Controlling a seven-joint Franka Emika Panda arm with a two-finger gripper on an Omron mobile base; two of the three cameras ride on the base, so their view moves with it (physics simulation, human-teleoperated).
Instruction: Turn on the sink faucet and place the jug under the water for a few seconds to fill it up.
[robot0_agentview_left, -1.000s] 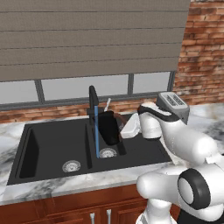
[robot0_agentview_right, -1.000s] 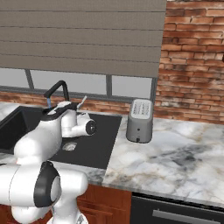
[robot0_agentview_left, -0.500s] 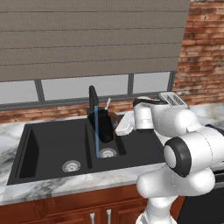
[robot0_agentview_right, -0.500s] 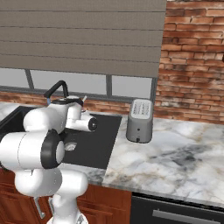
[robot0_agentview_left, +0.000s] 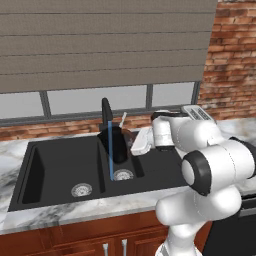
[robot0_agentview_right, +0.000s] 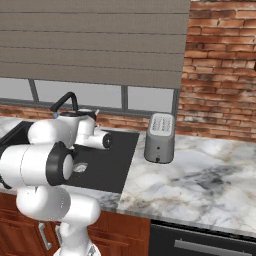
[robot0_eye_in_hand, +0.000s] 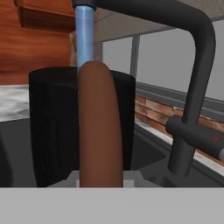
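Observation:
The black sink faucet (robot0_agentview_left: 106, 111) runs, and the blue water (robot0_agentview_left: 110, 156) falls straight down to the right basin of the sink (robot0_agentview_left: 50, 162). My gripper (robot0_agentview_left: 132, 143) is shut on the reddish-brown handle (robot0_eye_in_hand: 99, 131) of the black jug (robot0_agentview_left: 118, 145), holding it upright above that basin. In the left base view the stream passes along the jug's left edge and reaches the basin floor. In the hand view the water (robot0_eye_in_hand: 85, 35) drops behind the handle toward the jug (robot0_eye_in_hand: 52, 127) rim; whether it enters, I cannot tell. The faucet (robot0_eye_in_hand: 192, 92) stands to the right there.
A silver toaster (robot0_agentview_left: 198, 114) (robot0_agentview_right: 160, 131) stands on the marble counter right of the sink. Two round drains (robot0_agentview_left: 81, 189) lie in the basins. A window and brick wall close the back. My own arm hides part of the sink (robot0_agentview_right: 120, 160) in the right base view.
My hand has carried the jug a little to the left, up against the water stream. The arm's elbow has swung forward and higher. The water keeps running.

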